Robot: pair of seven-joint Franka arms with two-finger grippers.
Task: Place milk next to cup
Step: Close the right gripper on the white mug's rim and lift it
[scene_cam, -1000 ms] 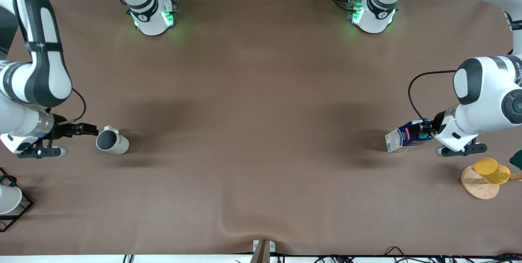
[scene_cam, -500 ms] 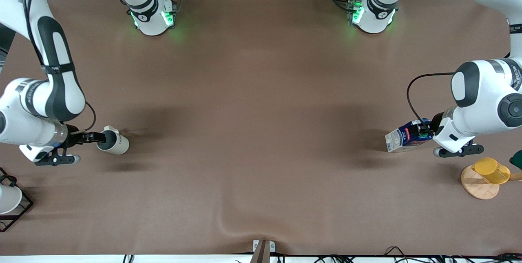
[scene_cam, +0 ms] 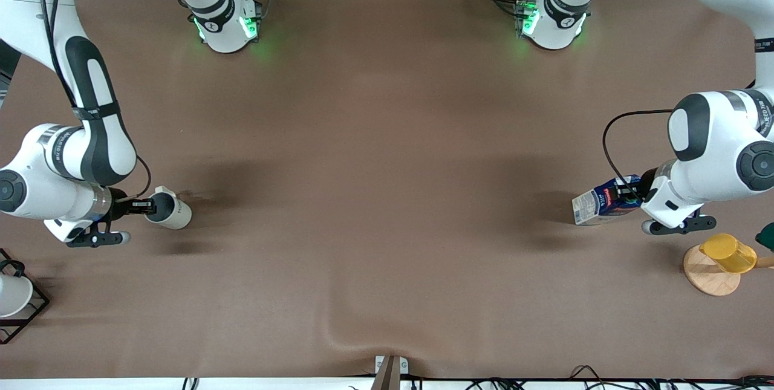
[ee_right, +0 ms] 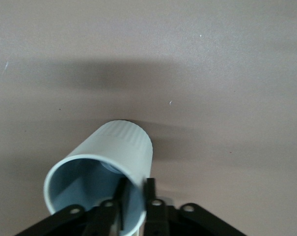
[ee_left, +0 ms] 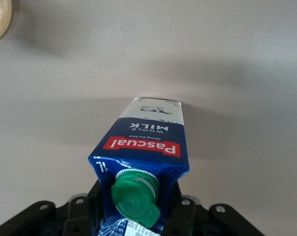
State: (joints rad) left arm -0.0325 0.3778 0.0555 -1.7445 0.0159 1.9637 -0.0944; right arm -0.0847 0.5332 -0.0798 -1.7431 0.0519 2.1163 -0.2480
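Left gripper (scene_cam: 632, 196) clamped on milk (scene_cam: 598, 203), carton upright at left arm's end of table (scene_cam: 387, 136). Right gripper (scene_cam: 147, 204) pinched on rim of cup (scene_cam: 169, 211), one finger inside, at right arm's end, well apart from milk.

Cup (scene_cam: 169, 211) at right arm's end of desk (scene_cam: 387, 196); milk (scene_cam: 598, 204) well apart, at left arm's end.
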